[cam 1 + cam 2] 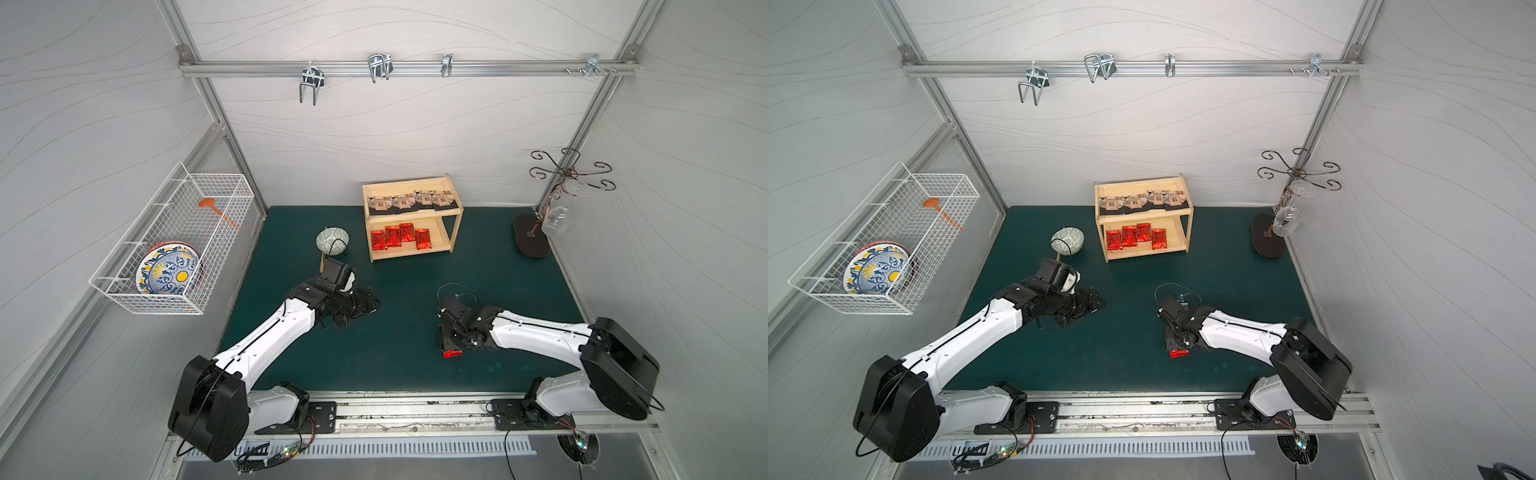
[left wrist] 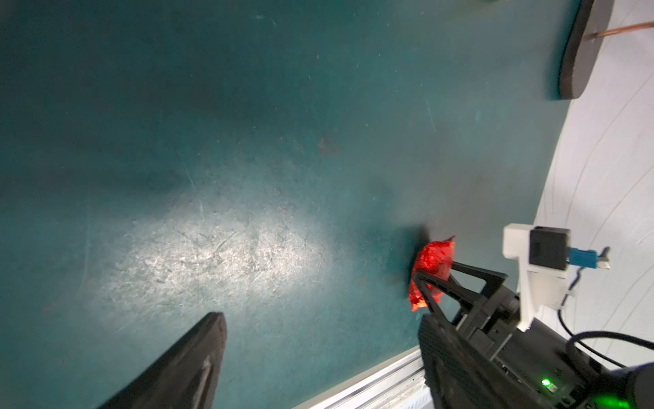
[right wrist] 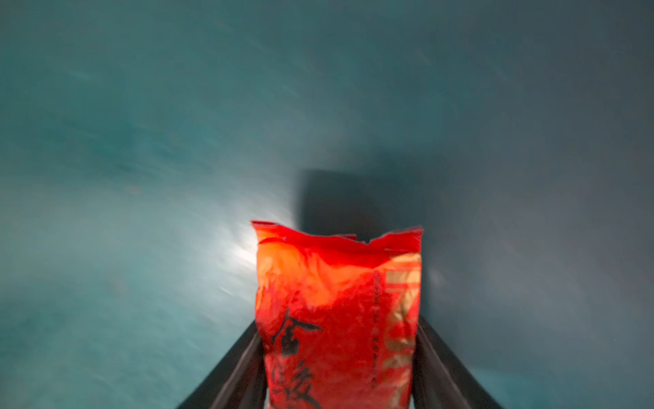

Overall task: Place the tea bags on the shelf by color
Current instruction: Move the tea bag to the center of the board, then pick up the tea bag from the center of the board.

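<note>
The light wooden shelf point(image 1: 405, 183) point(image 1: 1144, 180) stands at the back of the green mat. Its upper tier holds a row of beige-brown tea bags point(image 1: 409, 201) point(image 1: 1142, 200); its lower tier holds several red foil tea bags point(image 1: 399, 237) point(image 1: 1136, 237). Near the mat's front right, my right gripper point(image 1: 451, 348) point(image 1: 1177, 348) point(image 3: 338, 336) is shut on one more red tea bag point(image 1: 453, 354) point(image 2: 433, 262) point(image 3: 336, 311), a finger pressed against each side. My left gripper point(image 1: 370, 305) point(image 1: 1096, 301) point(image 2: 320, 318) hovers left of centre, open, with only bare mat between its fingers.
A patterned bowl point(image 1: 332, 240) sits left of the shelf. A dark metal stand point(image 1: 536, 237) with a hanging wine glass point(image 1: 557, 222) is at the back right. On the left wall, a white wire basket point(image 1: 174, 249) holds a painted plate. A metal rail point(image 1: 407, 409) runs along the front.
</note>
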You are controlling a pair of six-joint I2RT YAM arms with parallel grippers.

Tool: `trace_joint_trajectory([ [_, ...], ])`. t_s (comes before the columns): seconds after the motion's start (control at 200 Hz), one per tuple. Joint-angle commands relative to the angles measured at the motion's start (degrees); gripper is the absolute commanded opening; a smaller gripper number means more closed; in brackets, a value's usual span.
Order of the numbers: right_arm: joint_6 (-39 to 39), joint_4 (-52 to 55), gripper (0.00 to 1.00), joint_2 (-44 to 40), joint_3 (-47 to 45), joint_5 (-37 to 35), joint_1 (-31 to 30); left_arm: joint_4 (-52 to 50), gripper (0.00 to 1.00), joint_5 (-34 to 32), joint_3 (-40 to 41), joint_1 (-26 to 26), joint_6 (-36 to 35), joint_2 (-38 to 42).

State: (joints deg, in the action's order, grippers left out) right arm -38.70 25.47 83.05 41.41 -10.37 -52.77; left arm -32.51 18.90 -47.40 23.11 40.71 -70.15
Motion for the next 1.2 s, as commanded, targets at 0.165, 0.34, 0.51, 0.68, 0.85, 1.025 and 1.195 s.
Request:
trace_joint_trajectory([
  [0.165, 19.7, -7.5, 0.61, 8.7, 8.4, 5.2, -0.1, 1.6, 0.9, 0.9, 1.4, -2.6, -0.1, 1.1],
  [0.34, 24.9, -8.1, 0.67, 8.6, 8.6, 7.9, 1.1, 3.7, 0.9, 2.7, 2.6, -2.7, -0.3, -0.3],
  [0.51, 26.0, -8.1, 0.71, 5.0, 8.3, 11.5, 4.7, 6.3, 0.89, 6.7, 2.2, -2.6, -0.7, -3.6],
  [0.68, 22.1, -10.3, 0.68, -5.3, 4.2, 13.6, 4.6, 10.8, 0.85, 10.2, 1.4, -1.1, -0.5, -6.1],
  [0.85, 16.9, -16.5, 0.53, -11.4, -4.0, 14.5, 2.7, 8.2, 0.81, 10.2, -5.8, 3.7, -4.1, -14.6],
  [1.025, 13.9, -23.0, 0.44, -11.8, -10.0, 15.9, 2.4, 7.1, 0.81, 12.9, -13.1, 8.3, -8.5, -23.0],
  [1.195, 13.6, -25.9, 0.42, -11.0, -12.3, 15.6, 2.6, 3.7, 0.8, 11.9, -19.1, 12.2, -10.7, -29.4],
])
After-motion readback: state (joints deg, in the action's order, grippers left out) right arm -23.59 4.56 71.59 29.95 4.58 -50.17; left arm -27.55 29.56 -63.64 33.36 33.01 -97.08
